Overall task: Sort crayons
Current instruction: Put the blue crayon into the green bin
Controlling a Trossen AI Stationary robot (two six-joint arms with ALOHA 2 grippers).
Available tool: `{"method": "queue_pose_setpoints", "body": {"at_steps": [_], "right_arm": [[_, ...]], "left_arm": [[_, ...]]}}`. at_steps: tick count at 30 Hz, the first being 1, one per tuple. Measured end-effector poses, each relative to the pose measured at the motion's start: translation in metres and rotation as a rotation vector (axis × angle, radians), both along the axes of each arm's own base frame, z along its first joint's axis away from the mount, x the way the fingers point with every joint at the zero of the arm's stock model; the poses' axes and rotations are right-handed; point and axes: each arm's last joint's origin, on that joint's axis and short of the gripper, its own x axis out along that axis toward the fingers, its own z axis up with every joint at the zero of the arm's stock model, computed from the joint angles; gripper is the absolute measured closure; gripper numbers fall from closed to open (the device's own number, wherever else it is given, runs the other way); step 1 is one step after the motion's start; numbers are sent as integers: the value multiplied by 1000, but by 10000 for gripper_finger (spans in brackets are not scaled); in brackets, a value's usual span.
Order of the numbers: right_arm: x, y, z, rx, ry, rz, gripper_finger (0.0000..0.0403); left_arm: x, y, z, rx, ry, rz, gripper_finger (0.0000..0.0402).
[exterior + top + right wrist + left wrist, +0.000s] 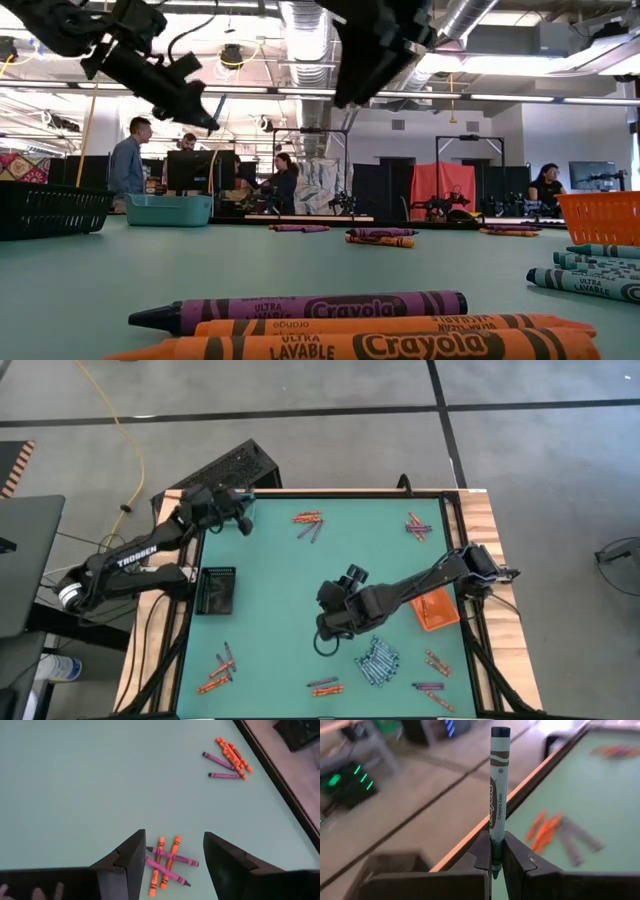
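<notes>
My left gripper (240, 520) is raised at the table's far left corner, near the teal tray (168, 208), and is shut on a blue-grey crayon (496, 785). My right gripper (172, 865) hangs open over the middle near part of the table (322, 632). Below its fingers, untouched, lies a small pile of orange and purple crayons (166, 862). More blue-grey crayons (378, 660) lie in a heap to the right of that gripper. Other orange and purple piles (308, 520) (418, 526) (220, 672) (432, 690) lie flat on the mat. My left gripper pinches the blue-grey crayon between its two fingers near the pointed end (494, 840). The tip (493, 875) shows in the gap between the fingers. The rest of the crayon, up to the flat end (500, 732), sticks out free, and the crayon is lifted clear of the table.
A black mesh tray (217, 588) stands at the left side and an orange tray (437, 608) at the right, under the right arm. A raised wooden rim (470, 837) runs round the green mat. People and equipment show in the room behind.
</notes>
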Motion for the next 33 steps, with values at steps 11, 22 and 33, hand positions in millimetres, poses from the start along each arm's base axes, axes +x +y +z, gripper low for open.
{"method": "queue_pose_setpoints", "body": {"at_steps": [11,22,33], "right_arm": [[-33,51,-29,26,-3,25,204],[-56,85,-35,55,-70,26,204],[-60,91,-34,35,-106,29,204]], "left_arm": [[-8,63,-1,-213,388,230,399],[6,99,-31,-328,858,277,388],[13,84,-39,-353,1051,129,383]]}}
